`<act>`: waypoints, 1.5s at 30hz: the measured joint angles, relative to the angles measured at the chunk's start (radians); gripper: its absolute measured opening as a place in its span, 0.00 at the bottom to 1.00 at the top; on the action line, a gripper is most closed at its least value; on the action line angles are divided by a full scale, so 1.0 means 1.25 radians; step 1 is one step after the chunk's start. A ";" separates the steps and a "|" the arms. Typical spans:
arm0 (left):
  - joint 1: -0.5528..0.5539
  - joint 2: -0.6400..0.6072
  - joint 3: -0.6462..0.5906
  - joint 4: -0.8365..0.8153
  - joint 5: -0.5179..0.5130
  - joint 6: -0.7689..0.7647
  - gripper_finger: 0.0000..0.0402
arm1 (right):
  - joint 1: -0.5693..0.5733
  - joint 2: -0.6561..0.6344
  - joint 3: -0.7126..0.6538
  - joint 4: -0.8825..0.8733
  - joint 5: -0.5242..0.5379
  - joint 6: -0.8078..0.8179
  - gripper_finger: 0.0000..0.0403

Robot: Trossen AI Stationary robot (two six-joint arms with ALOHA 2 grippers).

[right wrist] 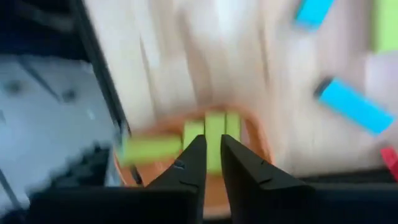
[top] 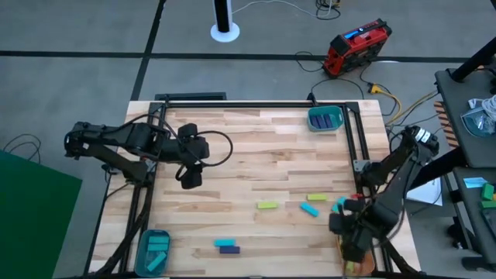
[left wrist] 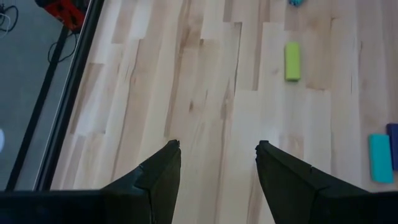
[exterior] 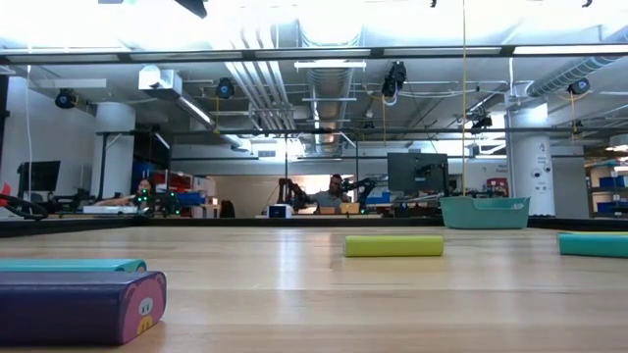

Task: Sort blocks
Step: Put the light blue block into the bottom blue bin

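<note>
Yellow-green flat bars [right wrist: 208,140] fill the round orange bowl [right wrist: 258,146] beneath the right end effector [right wrist: 212,163], nearly clenched, empty.

Your left gripper [top: 191,180]: left-centre of the high view, fingers spread wide, holding nothing | your right gripper [top: 353,249]: lower right corner, arm folded, fingers nearly closed, a narrow gap between.

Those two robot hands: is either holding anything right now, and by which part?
Nothing is held. The left hand hangs open over bare table; the right hand, nearly shut, is empty above the orange bowl.
</note>
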State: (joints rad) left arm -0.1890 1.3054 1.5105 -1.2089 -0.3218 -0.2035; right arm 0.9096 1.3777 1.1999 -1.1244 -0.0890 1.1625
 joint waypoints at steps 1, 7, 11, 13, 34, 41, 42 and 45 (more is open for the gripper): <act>0.000 0.001 0.000 0.004 0.000 0.000 0.46 | -0.023 0.000 0.005 0.002 0.020 0.008 0.08; 0.000 0.019 0.000 0.029 0.000 0.000 0.46 | -0.180 -0.002 0.014 0.007 0.165 -0.028 0.02; 0.000 0.036 0.000 0.052 0.000 -0.001 0.46 | -0.258 -0.007 0.013 0.018 0.266 -0.108 0.02; 0.000 0.045 0.000 0.064 0.000 -0.007 0.46 | -0.292 -0.016 0.012 0.032 0.287 -0.141 0.02; -0.034 0.127 0.000 0.112 0.143 -0.166 0.46 | -0.467 -0.206 -0.022 0.163 0.366 -0.318 0.02; -0.120 0.167 0.000 0.105 0.161 -0.203 0.46 | -0.487 -0.202 -0.030 0.146 0.399 -0.348 0.02; -0.137 0.176 -0.001 0.105 0.161 -0.204 0.46 | -0.491 -0.200 -0.033 0.145 0.402 -0.348 0.02; -0.191 0.211 -0.002 0.105 0.161 -0.223 0.46 | -0.502 -0.200 -0.040 0.145 0.402 -0.355 0.02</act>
State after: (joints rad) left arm -0.4272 1.5690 1.5085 -1.0782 -0.1205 -0.4819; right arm 0.2816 1.1282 1.1502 -0.9434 0.4133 0.7185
